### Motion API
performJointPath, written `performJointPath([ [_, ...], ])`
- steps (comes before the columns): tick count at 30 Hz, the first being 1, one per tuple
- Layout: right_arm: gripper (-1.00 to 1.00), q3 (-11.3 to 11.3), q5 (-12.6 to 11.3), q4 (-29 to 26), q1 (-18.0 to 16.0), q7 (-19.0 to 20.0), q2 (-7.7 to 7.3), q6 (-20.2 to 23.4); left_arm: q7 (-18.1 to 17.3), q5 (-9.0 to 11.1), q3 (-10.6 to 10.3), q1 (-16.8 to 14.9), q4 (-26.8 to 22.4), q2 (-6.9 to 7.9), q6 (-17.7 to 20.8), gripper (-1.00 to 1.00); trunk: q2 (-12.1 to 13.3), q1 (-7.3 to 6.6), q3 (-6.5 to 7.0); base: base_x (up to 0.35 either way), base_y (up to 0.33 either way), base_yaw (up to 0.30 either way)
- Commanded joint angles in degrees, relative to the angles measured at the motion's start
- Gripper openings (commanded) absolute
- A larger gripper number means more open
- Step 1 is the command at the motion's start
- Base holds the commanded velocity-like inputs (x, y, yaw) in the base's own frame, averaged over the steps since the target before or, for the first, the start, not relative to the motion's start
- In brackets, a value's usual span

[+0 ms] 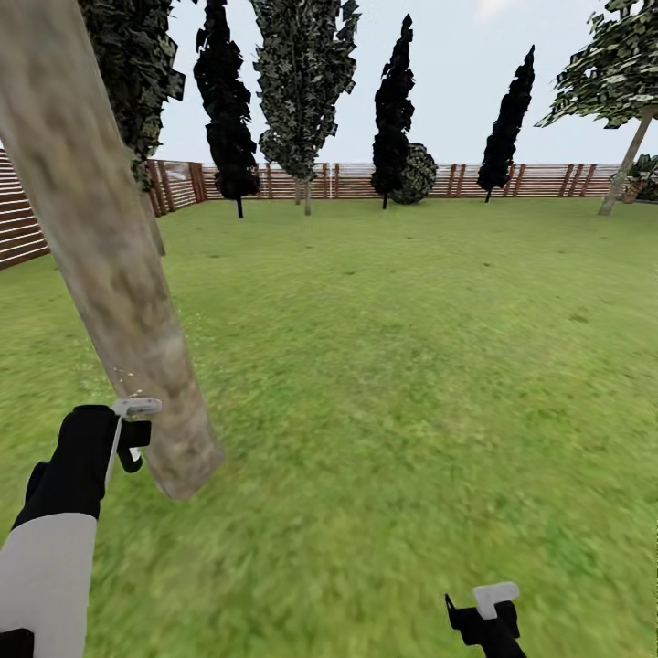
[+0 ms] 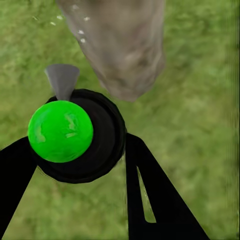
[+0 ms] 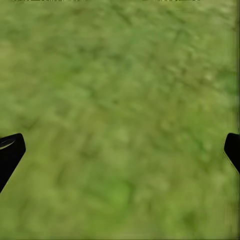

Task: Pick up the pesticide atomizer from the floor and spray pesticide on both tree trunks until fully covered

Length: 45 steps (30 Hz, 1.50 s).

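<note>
My left gripper (image 2: pixel 75 165) clamps the pesticide atomizer (image 2: pixel 61 131), its grey nozzle (image 2: pixel 62 80) aimed at the tree trunk (image 1: pixel 100 265) just beside it at my eleven o'clock. A few pale droplets (image 2: pixel 80 32) speck the bark. My right gripper (image 3: pixel 120 150) hangs spread wide, empty, over the grass (image 1: pixel 411 366).

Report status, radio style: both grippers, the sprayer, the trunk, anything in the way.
Left gripper shut on sprayer, nozzle toward trunk. Right gripper open, over grass. Pale specks at trunk. Nothing between nozzle and trunk.
</note>
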Motion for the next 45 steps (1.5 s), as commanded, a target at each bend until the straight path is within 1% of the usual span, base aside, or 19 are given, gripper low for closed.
performJointPath([
  [1,1.00,0.49,-0.35,0.01,-0.02,-0.20,0.01,-0.11,-0.59,-0.65,0.07,-0.04,-0.08,-0.04,0.19,-1.00,-0.02,0.01,-0.05,0.164,-0.246,0.000],
  [4,1.00,0.49,-0.35,0.00,-0.02,-0.20,0.10,-0.11,-0.59,-0.67,0.07,-0.02,-0.08,0.00,0.19,-1.00,-0.02,0.01,-0.05,0.161,-0.245,0.101],
  [13,1.00,0.49,-0.33,-0.01,-0.02,-0.20,0.11,-0.11,-0.59,-0.60,0.07,0.10,0.00,-0.13,0.19,-1.00,-0.02,0.01,-0.05,0.159,-0.245,0.271],
  [16,1.00,0.49,-0.32,-0.01,-0.02,-0.20,0.11,-0.11,-0.59,-0.57,0.12,0.34,0.85,-0.10,0.27,-1.00,-0.02,0.01,-0.05,0.152,-0.245,0.262],
  [22,1.00,0.49,-0.35,0.08,-0.02,-0.20,-0.22,-0.11,-0.68,-0.56,0.07,0.22,1.01,-0.13,0.80,-1.00,-0.02,0.01,-0.05,0.154,-0.245,0.035],
  [28,1.00,0.49,-0.35,0.00,-0.02,-0.20,-0.05,-0.07,-0.77,-0.48,0.46,0.75,1.01,-0.47,0.81,-1.00,-0.02,0.01,-0.05,0.191,-0.230,0.000],
  [30,1.00,0.49,-0.35,0.00,-0.02,-0.20,0.08,-0.11,-0.92,0.66,0.52,0.92,1.01,-0.41,0.81,-1.00,-0.02,0.01,-0.05,0.202,-0.224,0.021],
  [31,1.00,0.49,-0.35,-0.01,-0.02,-0.20,0.09,-0.11,-0.93,1.41,0.77,0.93,1.01,-0.29,0.81,-1.00,-0.02,0.01,-0.05,0.203,-0.222,0.137],
  [32,1.00,0.49,-0.35,-0.01,-0.02,-0.20,0.10,-0.11,-0.94,1.95,1.49,0.98,1.05,-0.18,0.79,-1.00,-0.02,0.01,-0.05,0.205,-0.220,0.205],
  [34,1.00,0.49,-0.35,-0.01,-0.02,-0.20,0.11,-0.11,-0.95,2.42,3.51,1.02,1.09,0.15,0.74,-1.00,-0.02,0.01,-0.05,0.202,-0.219,0.252],
  [35,1.00,0.49,-0.35,-0.01,-0.02,-0.20,0.12,-0.11,-0.95,2.43,3.81,1.08,1.09,0.24,0.76,-1.00,-0.02,0.01,-0.05,0.144,-0.239,0.271],
  [38,1.00,0.49,-0.35,-0.01,-0.02,-0.20,0.13,-0.11,-0.95,2.52,3.79,1.20,1.17,0.05,0.80,-1.00,-0.02,0.01,-0.05,0.034,-0.265,0.275],
  [41,1.00,0.49,-0.35,-0.01,-0.02,-0.20,0.13,-0.11,-0.95,2.57,3.64,1.21,3.04,-0.08,0.73,-1.00,-0.02,0.01,-0.05,0.002,-0.273,0.276],
  [45,1.00,0.49,-0.35,-0.01,-0.02,-0.18,0.13,-0.11,-0.95,2.54,4.07,1.21,3.59,0.16,0.72,-1.00,-0.02,0.01,-0.05,0.004,-0.274,0.256],
])
